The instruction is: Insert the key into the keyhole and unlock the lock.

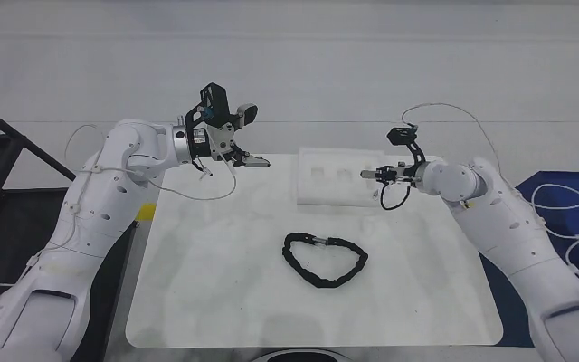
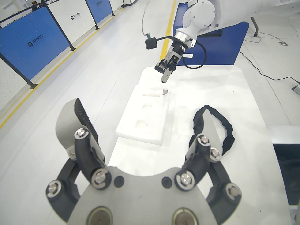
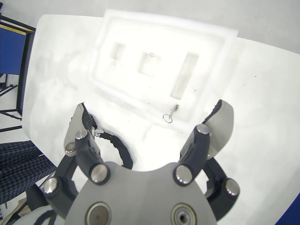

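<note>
Because the key lies flat and small on the foam tray, just beside the long slot at its right end, the right gripper, fingers spread and empty above it, could pinch foam or nudge the key into the slot if it comes down off-centre. The tray's rim runs close by the key. The left gripper, likewise released, hangs over the table's far left edge. The chain lock lies nearer, mid-table, bare surface all round.

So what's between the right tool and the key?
Nothing. Left wrist view shows the right tool just above the key, only bare air between them.
</note>
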`<action>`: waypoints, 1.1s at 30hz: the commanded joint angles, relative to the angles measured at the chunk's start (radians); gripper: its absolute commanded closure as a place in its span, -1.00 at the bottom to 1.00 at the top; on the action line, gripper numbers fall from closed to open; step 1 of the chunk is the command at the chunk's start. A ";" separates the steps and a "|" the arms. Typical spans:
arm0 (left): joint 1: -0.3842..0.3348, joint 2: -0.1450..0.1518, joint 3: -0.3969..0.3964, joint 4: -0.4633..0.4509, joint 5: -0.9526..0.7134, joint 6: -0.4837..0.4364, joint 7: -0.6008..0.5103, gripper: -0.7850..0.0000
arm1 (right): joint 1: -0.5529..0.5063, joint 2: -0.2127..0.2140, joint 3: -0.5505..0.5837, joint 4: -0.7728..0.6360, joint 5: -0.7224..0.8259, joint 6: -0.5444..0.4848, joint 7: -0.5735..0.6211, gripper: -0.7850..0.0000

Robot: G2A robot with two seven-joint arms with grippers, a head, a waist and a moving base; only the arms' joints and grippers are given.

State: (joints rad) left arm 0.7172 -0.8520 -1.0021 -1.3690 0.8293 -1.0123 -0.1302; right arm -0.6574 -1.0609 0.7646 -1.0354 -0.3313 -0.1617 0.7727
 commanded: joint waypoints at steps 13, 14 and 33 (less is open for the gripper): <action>0.000 0.000 0.000 0.000 0.000 0.000 0.000 -1.00 | 0.041 -0.049 -0.061 0.135 -0.012 -0.015 -0.022 -1.00; 0.000 0.000 0.000 0.000 0.000 0.000 0.000 -1.00 | 0.041 -0.049 -0.061 0.135 -0.012 -0.015 -0.022 -1.00; 0.000 0.000 0.000 0.000 0.000 0.000 0.000 -1.00 | 0.011 -0.056 -0.056 0.139 -0.002 -0.070 0.004 -1.00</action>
State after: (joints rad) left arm 0.7172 -0.8520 -1.0021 -1.3690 0.8293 -1.0123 -0.1302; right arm -0.6482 -1.1158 0.7109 -0.8999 -0.3311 -0.2205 0.7663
